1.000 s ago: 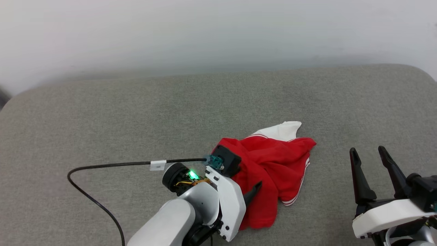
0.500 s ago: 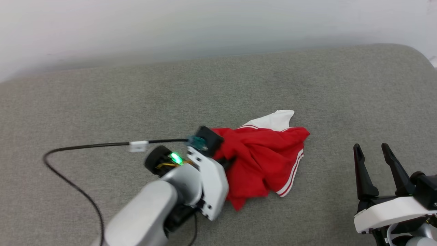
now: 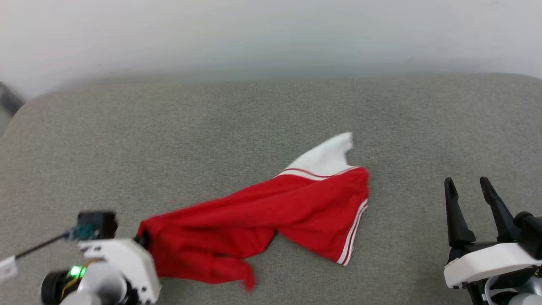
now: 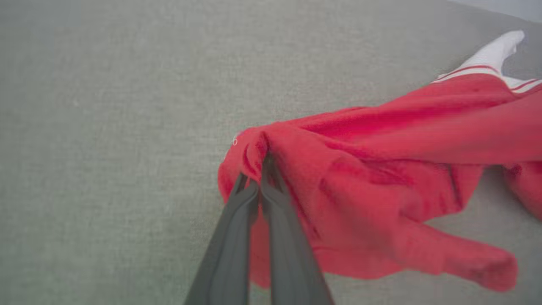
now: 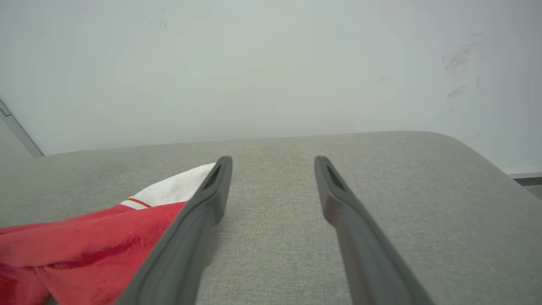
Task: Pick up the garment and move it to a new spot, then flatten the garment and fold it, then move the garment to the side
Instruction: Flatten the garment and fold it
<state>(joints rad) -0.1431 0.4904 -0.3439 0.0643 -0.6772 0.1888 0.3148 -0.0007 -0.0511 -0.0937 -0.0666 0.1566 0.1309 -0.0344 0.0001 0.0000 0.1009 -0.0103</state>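
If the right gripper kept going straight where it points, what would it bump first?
Likely the white wall: the open right gripper points across bare grey fabric cushion, the red-and-white soft shirt off to its left. It might graze the cushion first; depth is unclear.

There was one garment (image 3: pixel 271 212), a red shirt with one white sleeve (image 3: pixel 328 154) showing, on one grey fabric-covered surface (image 3: pixel 169 140). Two grippers were in view, the left gripper (image 4: pixel 259 169) and the right gripper (image 3: pixel 465 181), each with two dark fingers (image 5: pixel 351 228). One black cable (image 3: pixel 38 245) carried one white tag (image 3: pixel 6 267), and one green light (image 3: pixel 76 271) glowed by the left wrist.
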